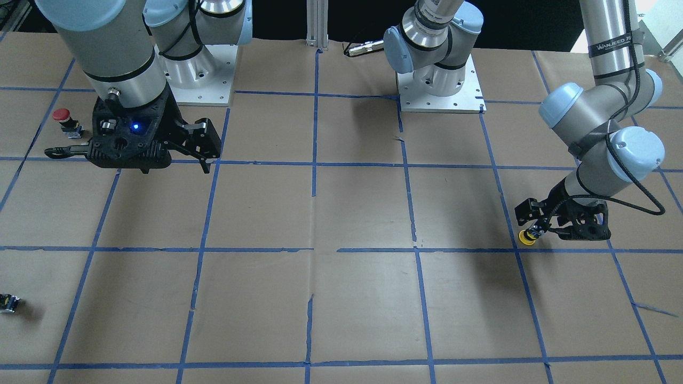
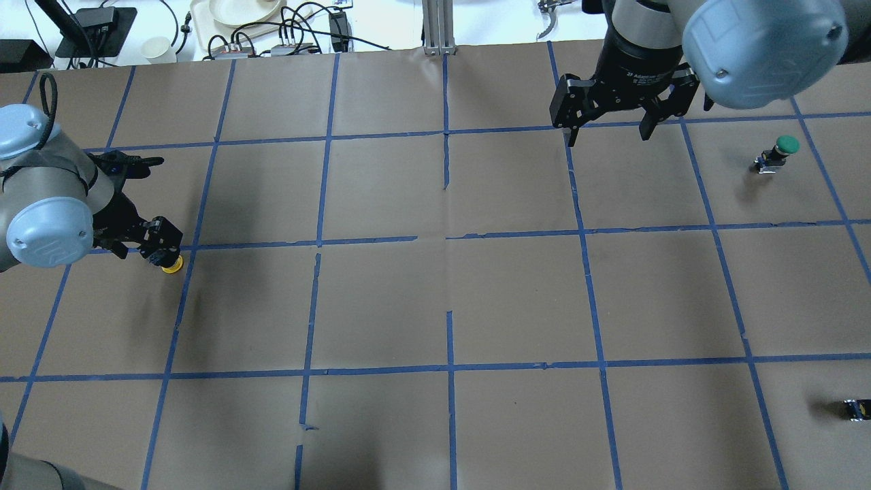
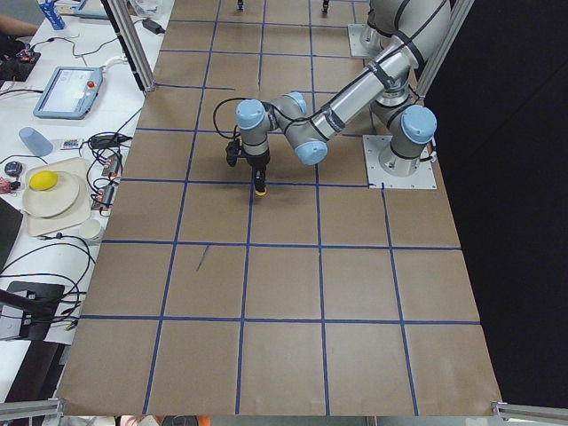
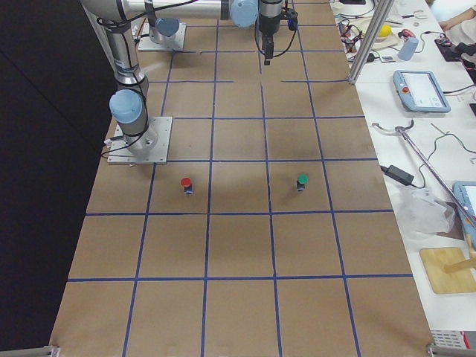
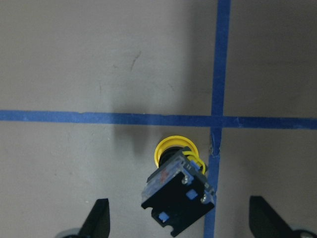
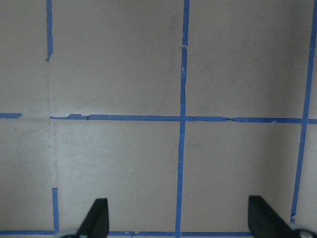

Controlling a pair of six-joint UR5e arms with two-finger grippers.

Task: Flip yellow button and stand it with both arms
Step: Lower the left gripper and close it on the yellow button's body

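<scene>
The yellow button rests cap-down on the brown paper, tilted, with its black body and contact block pointing up. It lies by a blue tape crossing at the table's left side, and shows in the front view. My left gripper points down right over it, open, with one finger on each side and neither touching. It also shows from overhead. My right gripper is open and empty, held high over the far right of the table, well away from the button.
A red-capped button stands near the right arm's base. A green-capped button stands at the far right. Blue tape lines grid the paper.
</scene>
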